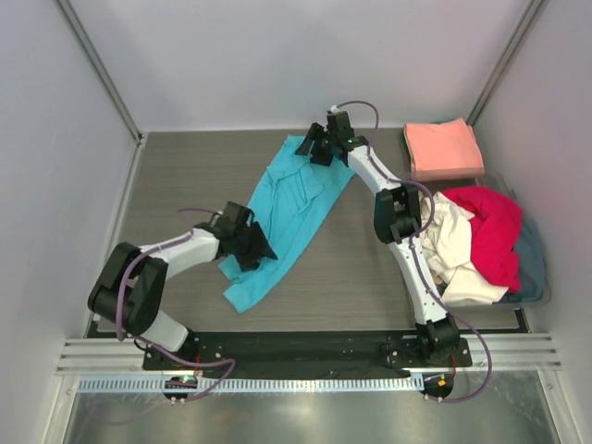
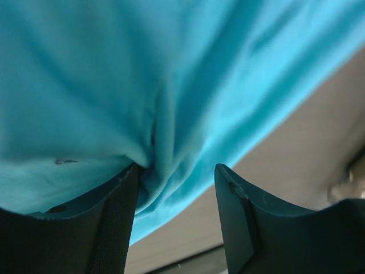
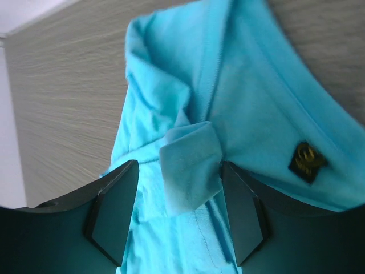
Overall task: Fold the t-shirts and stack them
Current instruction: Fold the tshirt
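Observation:
A turquoise t-shirt [image 1: 292, 215] lies stretched and crumpled diagonally across the table. My left gripper [image 1: 252, 242] is open at its lower left edge, with a bunch of the turquoise cloth [image 2: 165, 171] against the left finger [image 2: 108, 222]. My right gripper [image 1: 319, 148] is open over the collar end, a folded flap of cloth [image 3: 191, 165] between the jaws, next to the dark neck label [image 3: 308, 160]. A folded salmon-pink shirt [image 1: 444, 148] lies at the back right. Red [image 1: 490, 231], cream [image 1: 453, 254] and grey-blue [image 1: 534, 259] shirts are heaped at the right.
The grey wood-grain table [image 1: 185, 176] has white walls on the left, back and right. A black rail [image 1: 305, 351] runs along the near edge by the arm bases.

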`<control>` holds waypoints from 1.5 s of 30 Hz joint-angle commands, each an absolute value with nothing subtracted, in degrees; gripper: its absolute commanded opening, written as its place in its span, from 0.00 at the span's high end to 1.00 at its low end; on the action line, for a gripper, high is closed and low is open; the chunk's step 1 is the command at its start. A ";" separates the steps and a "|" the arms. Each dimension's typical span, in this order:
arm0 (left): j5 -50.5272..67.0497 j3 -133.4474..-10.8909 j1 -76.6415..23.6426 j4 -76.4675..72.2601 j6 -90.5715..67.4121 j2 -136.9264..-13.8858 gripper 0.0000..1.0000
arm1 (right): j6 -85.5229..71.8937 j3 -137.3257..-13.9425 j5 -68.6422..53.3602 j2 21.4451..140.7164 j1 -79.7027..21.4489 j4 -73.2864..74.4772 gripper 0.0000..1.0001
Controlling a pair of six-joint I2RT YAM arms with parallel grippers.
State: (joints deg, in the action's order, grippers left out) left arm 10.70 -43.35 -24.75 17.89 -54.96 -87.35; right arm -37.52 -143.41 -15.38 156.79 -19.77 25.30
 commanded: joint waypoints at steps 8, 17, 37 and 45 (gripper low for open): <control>12.93 -48.60 -49.64 16.08 -72.68 -92.11 0.41 | -40.61 -143.96 -23.29 165.41 -20.39 20.05 0.32; 4.58 -46.68 -58.86 25.40 -78.64 -77.72 0.38 | -41.65 -145.11 -25.92 166.37 -20.39 9.78 0.31; -27.42 -42.37 -63.37 43.17 -72.60 -56.78 0.32 | -28.49 -127.11 -26.99 128.44 -18.72 2.61 0.00; -25.93 -33.50 -63.19 31.32 -69.80 -56.69 0.27 | -30.14 -76.25 -16.17 94.68 -21.88 12.47 0.04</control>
